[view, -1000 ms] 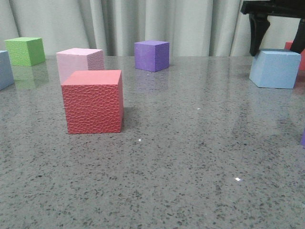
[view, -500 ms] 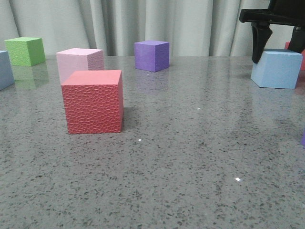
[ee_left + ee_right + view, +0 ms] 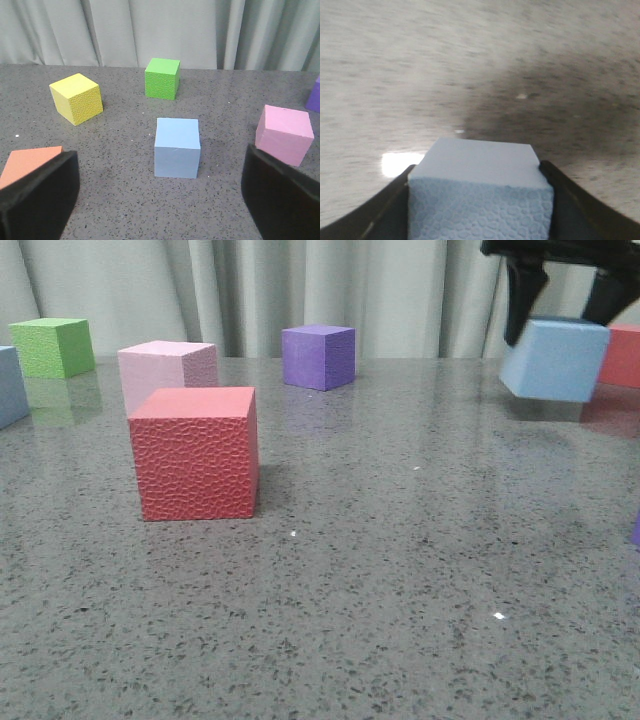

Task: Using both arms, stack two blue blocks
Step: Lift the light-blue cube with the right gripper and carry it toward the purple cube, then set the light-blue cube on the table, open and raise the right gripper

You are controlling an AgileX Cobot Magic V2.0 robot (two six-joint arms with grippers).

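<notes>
**Pale blue block leaves the counter**

Where a second ago the pale blue block (image 3: 555,360) sat flat on the counter (image 3: 400,570) near its far right edge, it now hangs clear of the surface, its shadow lying on the stone beneath it. The right gripper (image 3: 560,285) pinches it from above, one dark finger against each side; the right wrist view shows the block's textured face filling the space between both fingers, with the counter blurred below. The block has also shifted slightly toward the counter's middle and tilts a little.

The deeper blue block (image 3: 177,146) stands on the counter near its left edge, with the green cube (image 3: 162,78) beyond it and the pink cube (image 3: 284,134) to one side. The left gripper (image 3: 160,200) hovers short of it with its fingers spread wide, touching nothing.

So the lift looks secure, and half the job appears done: one block is in the air. What comes next, by my reading, is carrying it across the counter and setting it down near the middle, just in front of the purple cube. The slight tilt could spoil a flat landing.
</notes>
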